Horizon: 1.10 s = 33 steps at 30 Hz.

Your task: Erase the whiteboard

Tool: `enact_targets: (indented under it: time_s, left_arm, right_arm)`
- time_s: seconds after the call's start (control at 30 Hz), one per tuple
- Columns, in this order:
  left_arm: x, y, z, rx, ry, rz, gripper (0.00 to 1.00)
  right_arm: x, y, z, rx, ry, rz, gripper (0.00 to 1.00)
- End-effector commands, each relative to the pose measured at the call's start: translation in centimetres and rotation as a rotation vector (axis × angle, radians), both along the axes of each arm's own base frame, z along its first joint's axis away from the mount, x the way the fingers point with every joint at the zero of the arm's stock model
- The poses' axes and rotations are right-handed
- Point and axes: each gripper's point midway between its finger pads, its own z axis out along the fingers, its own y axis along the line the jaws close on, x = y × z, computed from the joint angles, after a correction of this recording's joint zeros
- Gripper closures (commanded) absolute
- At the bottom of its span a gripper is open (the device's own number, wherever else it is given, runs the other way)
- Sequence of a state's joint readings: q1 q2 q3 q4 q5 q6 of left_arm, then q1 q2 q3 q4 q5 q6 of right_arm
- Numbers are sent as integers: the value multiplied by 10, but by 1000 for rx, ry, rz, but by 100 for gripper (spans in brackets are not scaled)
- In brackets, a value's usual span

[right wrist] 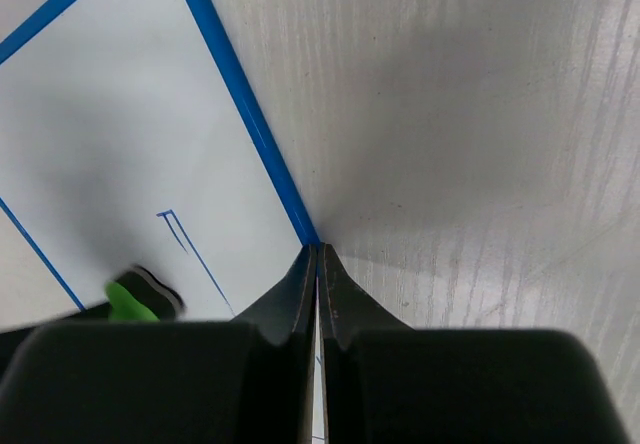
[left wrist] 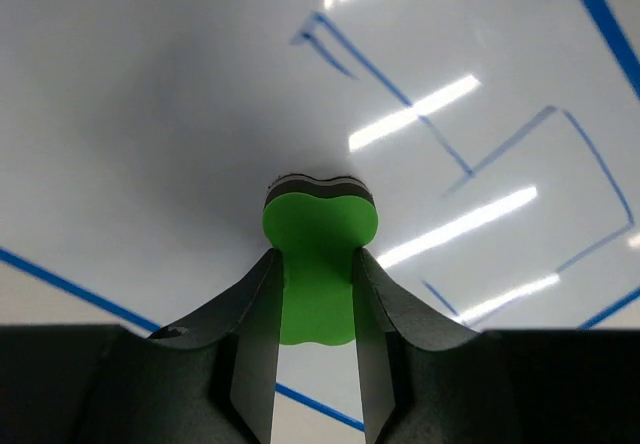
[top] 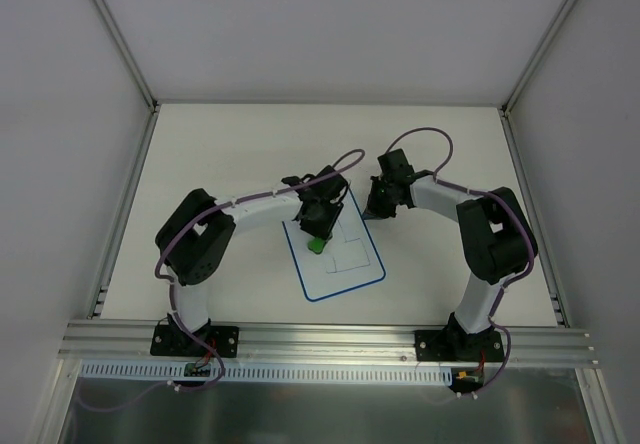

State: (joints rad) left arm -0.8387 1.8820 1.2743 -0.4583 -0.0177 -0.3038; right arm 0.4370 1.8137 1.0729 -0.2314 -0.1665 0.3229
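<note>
The whiteboard point(top: 332, 272), white with a blue border, lies flat at the table's middle and bears thin blue line drawings point(top: 352, 244). My left gripper point(top: 318, 228) is shut on a green eraser point(top: 316, 245) and holds it down on the board's upper left part. In the left wrist view the eraser point(left wrist: 320, 226) sits between the fingers point(left wrist: 255, 314), its dark pad on the white surface, with blue lines point(left wrist: 500, 149) to the right. My right gripper point(top: 377, 207) is shut, its tips point(right wrist: 318, 252) on the board's blue border point(right wrist: 240, 94). The eraser point(right wrist: 133, 300) shows there too.
The pale table point(top: 230, 154) is bounded by white enclosure walls and metal posts point(top: 120, 44). An aluminium rail point(top: 330, 336) runs along the near edge by the arm bases. Bare table point(right wrist: 480, 144) lies right of the board.
</note>
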Motion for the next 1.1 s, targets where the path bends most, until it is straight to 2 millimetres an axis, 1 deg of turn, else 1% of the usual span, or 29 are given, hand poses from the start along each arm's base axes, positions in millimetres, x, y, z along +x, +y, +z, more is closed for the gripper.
enact_targets:
  time_s: [0.0, 0.07, 0.1, 0.13, 0.17, 0.23, 0.27, 0.3, 0.33, 0.37, 0.43, 0.47, 0.5, 0.53, 0.57, 0.6, 0.63, 0.67, 0.7, 0.77, 0.8, 0.83, 0.87, 0.9, 0.93, 0.97, 1.0, 1.03, 1.07]
  left_arm:
    - [31, 49, -9, 116, 7, 128, 100]
    - [44, 48, -4, 107, -13, 132, 100]
    - [54, 42, 1, 93, -29, 130, 100]
    - [58, 41, 4, 83, -35, 134, 100]
    - [65, 35, 9, 67, -47, 135, 100]
    - [66, 28, 9, 40, -33, 132, 100]
    - [67, 23, 13, 23, -34, 131, 95]
    - [66, 21, 16, 10, -31, 138, 89]
    - [67, 20, 20, -1, -33, 145, 72]
    - [67, 20, 23, -6, -39, 150, 63]
    - [69, 20, 37, -30, -65, 162, 47]
    - [72, 20, 43, -35, -82, 167, 34]
    - [73, 20, 54, -51, -101, 177, 28]
    - [74, 20, 60, -61, -113, 183, 22]
    - [77, 20, 67, -73, -125, 193, 12]
    - [78, 21, 78, -94, -144, 211, 4]
    - [80, 24, 83, -104, -150, 227, 1]
    - [81, 27, 85, -110, -151, 243, 1]
    - [86, 37, 93, -130, -161, 286, 1]
    - [91, 52, 98, -134, -169, 340, 1]
    - [88, 65, 98, -134, -165, 379, 1]
    - [95, 84, 97, -124, -169, 434, 1]
    - [90, 97, 88, -109, -148, 463, 1]
    - [89, 108, 91, -117, -150, 494, 1]
    - [93, 125, 89, -115, -146, 541, 1]
    - [90, 135, 85, -106, -136, 562, 1]
    - [83, 145, 76, -90, -117, 586, 1]
    - [80, 153, 78, -93, -123, 607, 1]
    - [78, 162, 75, -84, -121, 631, 1]
  right_arm:
    - [-13, -40, -24, -155, 59, -57, 100]
    - [-13, -41, -23, -156, 58, -56, 100]
    - [-12, -41, -22, -156, 55, -55, 100]
    - [-11, -42, -21, -158, 50, -55, 100]
    - [-11, -42, -21, -157, 50, -53, 100]
    - [-10, -42, -19, -155, 42, -42, 97]
    - [-10, -41, -18, -152, 37, -35, 91]
    - [-9, -41, -16, -153, 30, -32, 88]
    - [-9, -42, -14, -156, 24, -27, 85]
    - [-7, -43, -9, -163, 1, -19, 80]
    - [-4, -44, -2, -167, -25, -13, 74]
    - [-1, -45, 6, -169, -50, -8, 67]
    - [1, -43, 11, -165, -68, -4, 63]
    - [1, -44, 15, -168, -78, 0, 60]
    - [3, -44, 20, -173, -92, 2, 55]
    - [6, -41, 32, -178, -128, 15, 53]
    - [8, -44, 37, -207, -150, 8, 50]
    - [9, -43, 42, -218, -164, 12, 44]
    - [10, -34, 55, -221, -202, 37, 40]
    - [10, -28, 64, -255, -235, 51, 32]
    - [5, -14, 69, -256, -255, 85, 29]
    - [5, -4, 76, -255, -276, 95, 28]
    - [6, 1, 79, -275, -293, 90, 26]
    - [-1, 18, 81, -277, -308, 124, 24]
    - [0, 30, 84, -270, -312, 118, 23]
    - [1, 37, 84, -284, -323, 110, 22]
    - [0, 45, 84, -287, -327, 111, 23]
    - [-5, 59, 84, -286, -328, 132, 22]
    - [-1, 70, 82, -289, -327, 118, 23]
